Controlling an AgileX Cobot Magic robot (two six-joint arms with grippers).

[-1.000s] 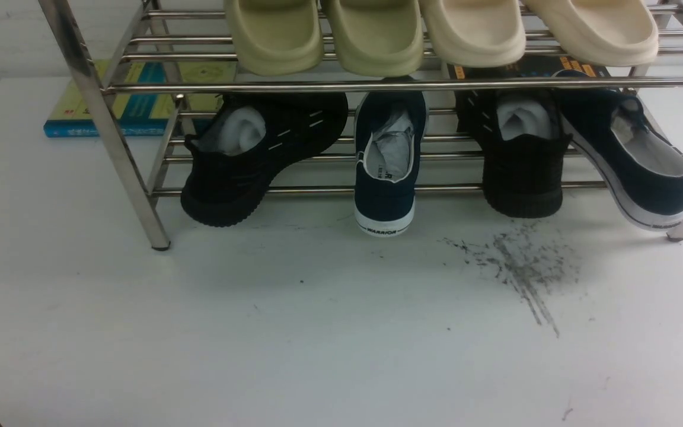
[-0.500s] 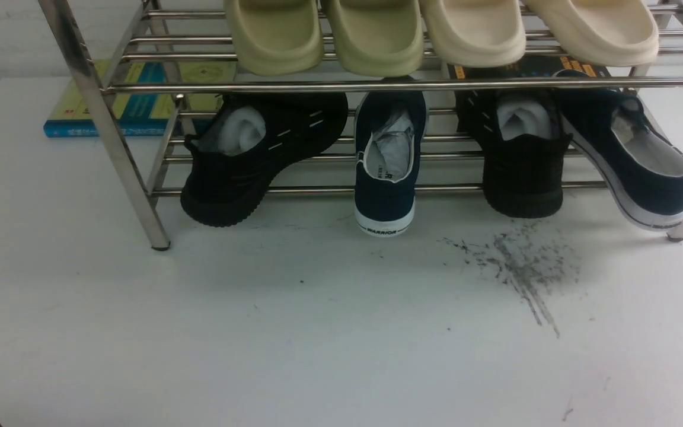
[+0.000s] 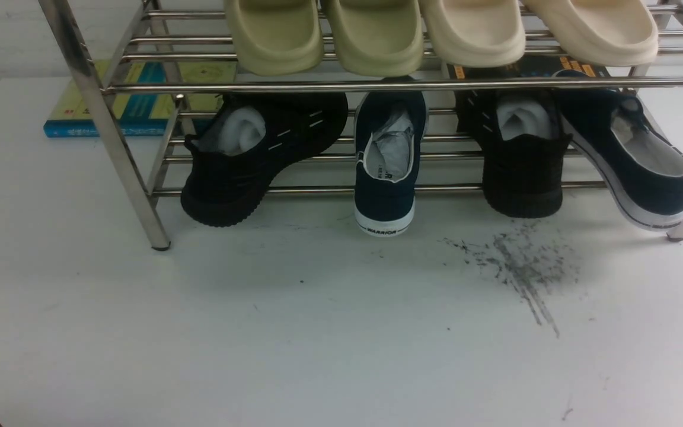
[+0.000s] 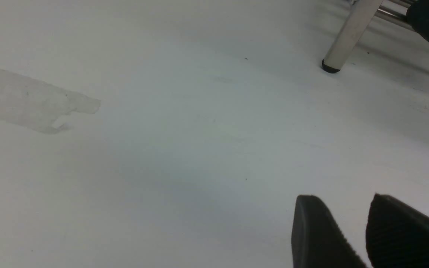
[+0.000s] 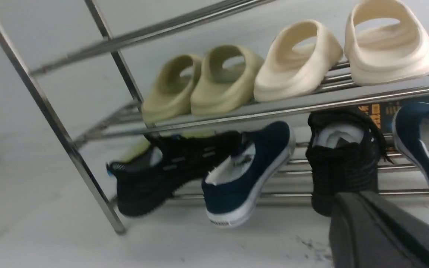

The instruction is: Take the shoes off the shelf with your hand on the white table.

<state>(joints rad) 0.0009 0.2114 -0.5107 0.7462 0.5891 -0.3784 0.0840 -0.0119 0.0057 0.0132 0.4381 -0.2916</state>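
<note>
The picture's top edge cuts off the shelf and the far ends of the green slippers and cream slippers. A rail hides the toes of the blue shoes. The shelf leg covers part of a book. A dark thing with orange print is mostly hidden, and its words are too small to read. Only two finger ends of the left end effector show. The right end effector is a blurry dark lump, cut off at a corner.
</note>
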